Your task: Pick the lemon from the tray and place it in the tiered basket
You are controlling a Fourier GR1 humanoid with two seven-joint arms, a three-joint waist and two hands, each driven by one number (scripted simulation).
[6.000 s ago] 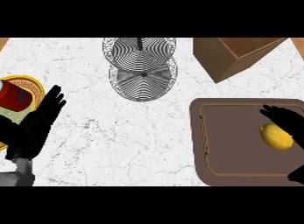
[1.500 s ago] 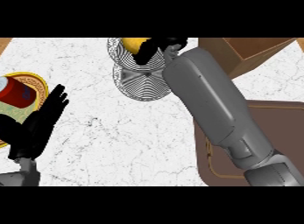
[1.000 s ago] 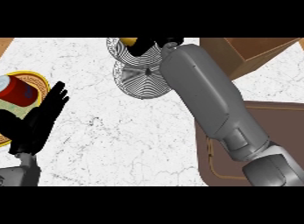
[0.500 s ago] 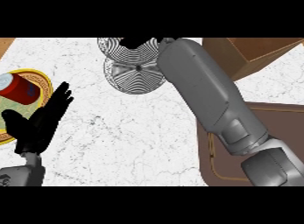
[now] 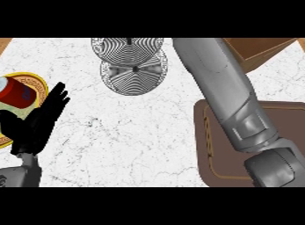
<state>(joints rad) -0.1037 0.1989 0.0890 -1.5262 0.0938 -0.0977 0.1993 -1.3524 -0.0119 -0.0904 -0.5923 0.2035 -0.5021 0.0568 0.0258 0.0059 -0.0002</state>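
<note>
Looking down from the head view, I see my left hand (image 5: 34,123) at the lower left, fingers straight and apart, holding nothing, partly covering a yellow-rimmed plate (image 5: 40,81) with a red can (image 5: 13,91) on it. At lower right the brown tray (image 5: 297,145) is half hidden by my right forearm (image 5: 229,101), which runs up past the frame's top edge, so that hand is out of sight. Beside it, top centre, sits the tiered basket (image 5: 134,72). I cannot find the lemon anywhere. A cardboard box (image 5: 255,50) is cut off at upper right.
</note>
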